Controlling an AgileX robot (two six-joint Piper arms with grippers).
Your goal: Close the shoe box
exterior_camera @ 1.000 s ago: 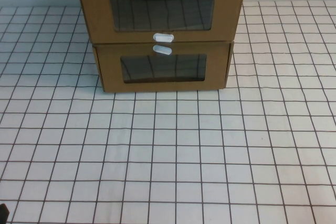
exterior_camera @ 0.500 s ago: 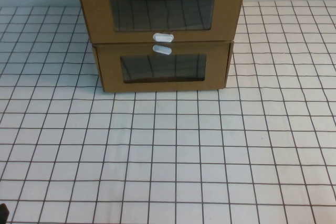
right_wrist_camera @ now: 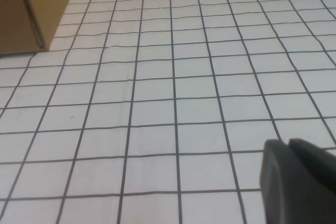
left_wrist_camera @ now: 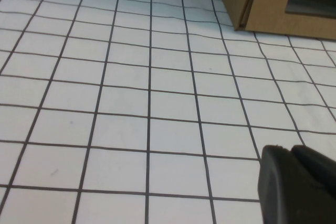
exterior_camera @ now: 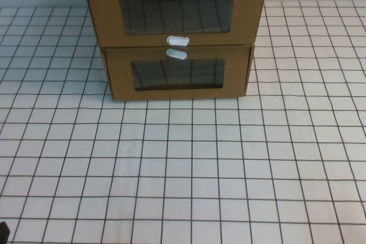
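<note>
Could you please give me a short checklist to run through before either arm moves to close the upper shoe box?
1. Target identified: the shoe box is the upper one, with its pull tab below the window: ok.
2. Support: it rests on the lower box: ok.
3. Drawer fully pushed in: cannot tell.
4. Left gripper at the box: not ok; it is low over the table, near-left, well short of the box.
5. Right gripper at the box: not ok; it is near-right, also well short.
</note>
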